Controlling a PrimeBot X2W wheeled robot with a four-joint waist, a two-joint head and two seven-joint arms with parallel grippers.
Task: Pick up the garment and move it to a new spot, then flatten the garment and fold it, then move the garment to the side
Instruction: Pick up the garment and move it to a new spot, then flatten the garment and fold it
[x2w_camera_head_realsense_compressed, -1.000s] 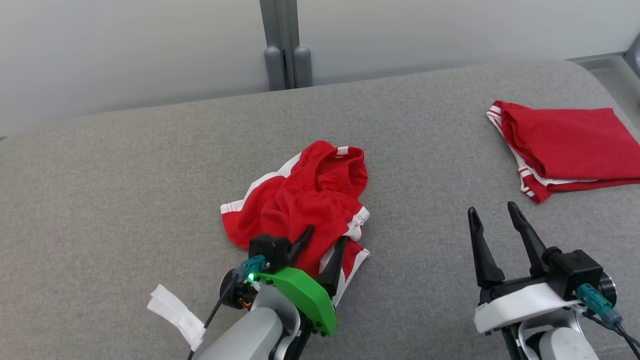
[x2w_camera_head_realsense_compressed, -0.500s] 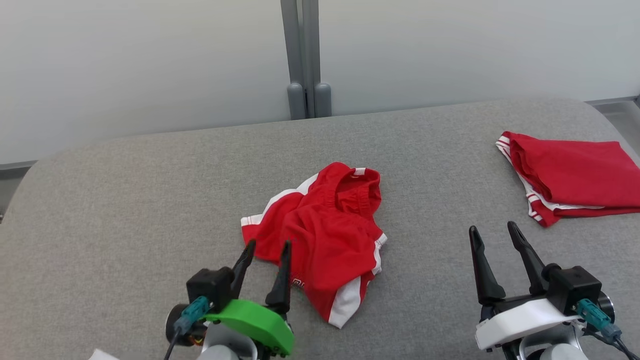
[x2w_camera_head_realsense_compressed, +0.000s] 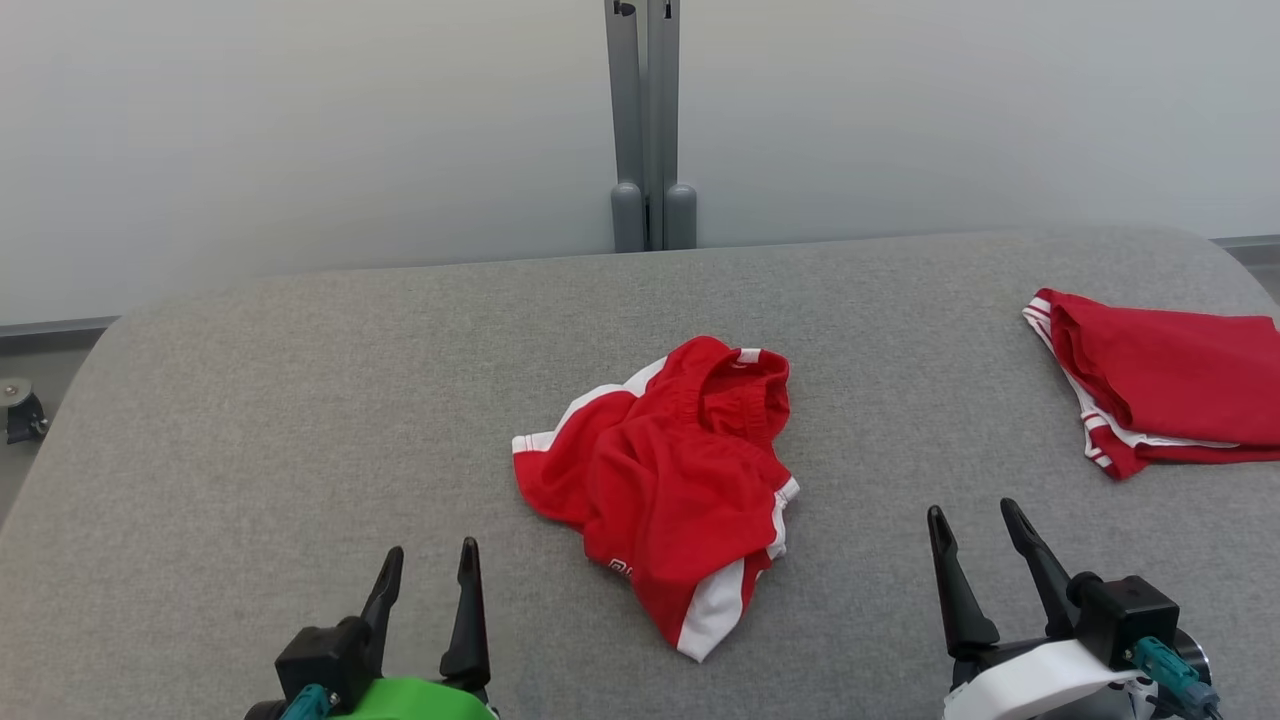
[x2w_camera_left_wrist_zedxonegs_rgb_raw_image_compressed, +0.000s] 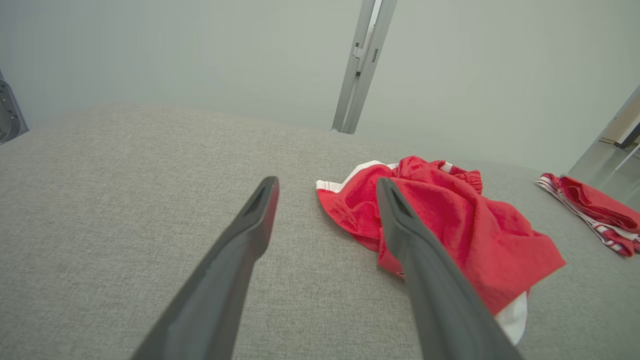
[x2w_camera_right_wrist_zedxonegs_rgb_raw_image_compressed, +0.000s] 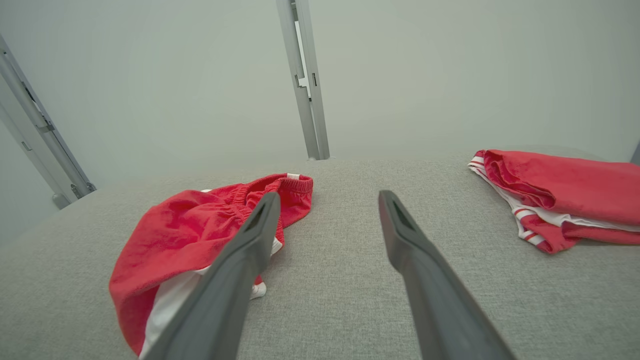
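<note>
Item: red garment (x2w_camera_head_realsense_compressed: 665, 480), a pair of shorts with white side stripes, lying crumpled at the middle of the grey padded surface (x2w_camera_head_realsense_compressed: 300, 400), free of both grippers. Condition: bunched and folded over itself; gathered waistband (x2w_camera_head_realsense_compressed: 745, 385) at the far end, a white-edged leg point (x2w_camera_head_realsense_compressed: 715, 620) at the near end, one striped hem corner (x2w_camera_head_realsense_compressed: 535, 442) sticking out to the left. Left gripper (x2w_camera_head_realsense_compressed: 431, 547): at the near edge, left of the garment and apart from it, fingers spread wide, nothing between them. Right gripper (x2w_camera_head_realsense_compressed: 972, 508): at the near edge, right of the garment and well apart, likewise spread wide and empty. Also present: a second red garment (x2w_camera_head_realsense_compressed: 1170, 385), already folded, at the far right of the surface; a grey post (x2w_camera_head_realsense_compressed: 648, 120) against the pale wall beyond. Step judged in hand: flattening, the garment appearing to be set down at its spot but not yet spread. Handling note: the cloth looks soft and limp, so pushing on the heap would likely only shift the bunch. Better to pinch two opposite edges, the left gripper at the striped left corner and the right at the waistband or right hem, taking a single layer each, then draw them apart and low along the surface until the wrinkles run out. Caution: keep the right arm's sweep short of the folded piece at far right, and avoid catching the underlying layer, which would carry the fold along.
</note>
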